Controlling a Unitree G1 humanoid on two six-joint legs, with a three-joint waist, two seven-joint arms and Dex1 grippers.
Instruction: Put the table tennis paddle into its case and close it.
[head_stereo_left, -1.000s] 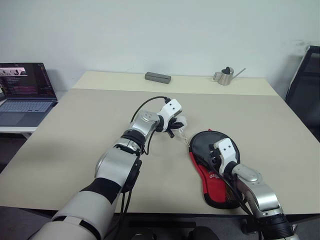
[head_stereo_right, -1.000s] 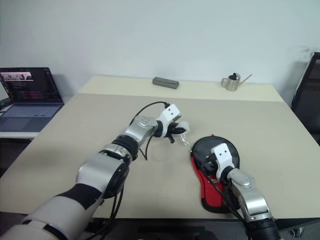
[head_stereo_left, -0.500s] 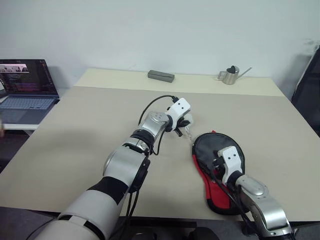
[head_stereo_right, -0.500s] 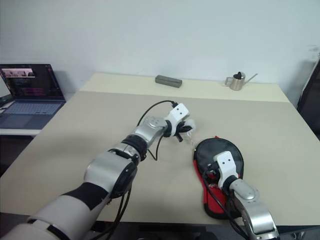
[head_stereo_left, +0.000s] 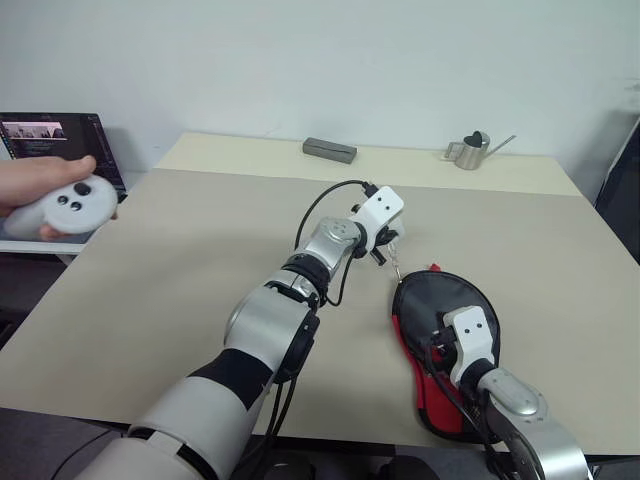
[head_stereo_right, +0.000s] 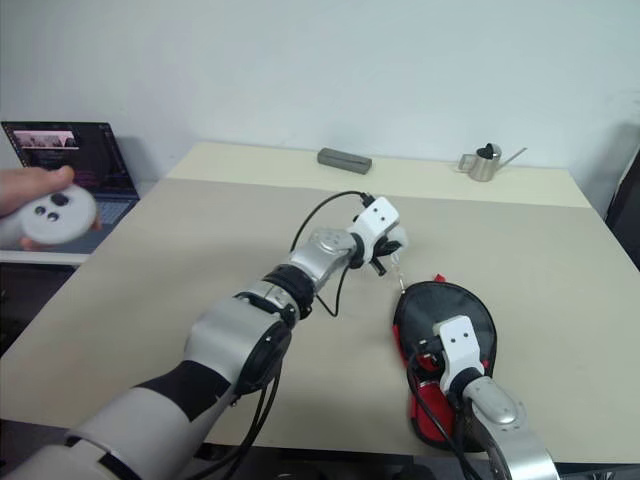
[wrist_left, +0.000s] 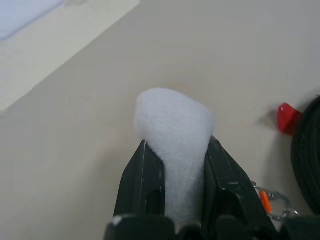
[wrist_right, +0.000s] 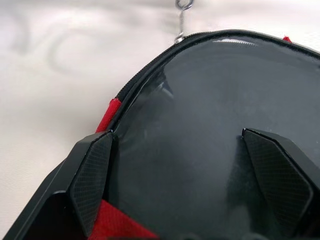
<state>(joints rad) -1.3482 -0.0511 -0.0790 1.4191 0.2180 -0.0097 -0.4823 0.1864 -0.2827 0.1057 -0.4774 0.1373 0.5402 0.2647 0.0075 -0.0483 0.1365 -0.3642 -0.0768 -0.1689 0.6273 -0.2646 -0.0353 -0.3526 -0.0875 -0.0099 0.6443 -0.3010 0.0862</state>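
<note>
At the far left we saw one person's hand (head_stereo_left: 40, 190) holding one white controller (head_stereo_left: 65, 205), with one laptop (head_stereo_left: 60, 145) behind it beside the table (head_stereo_left: 180, 260). Near the table's far edge lay one grey block (head_stereo_left: 330, 150) and, further right, one small metal watering can (head_stereo_left: 472, 152). Mid-table, the left gripper (wrist_left: 175, 195) was clamped on the one white pom-pom (wrist_left: 174, 125), its two black fingers (wrist_left: 142, 182) pressing the fluff from both sides, with a metal clip just beside them. Right of that and nearer, the one case (head_stereo_left: 440, 330) lay flat on the table, black at the round far end and red along its near-left side. The right gripper (wrist_right: 180, 175) hovered over the case's round black part with its two fingers spread wide, holding nothing. We could not make out the paddle.
</note>
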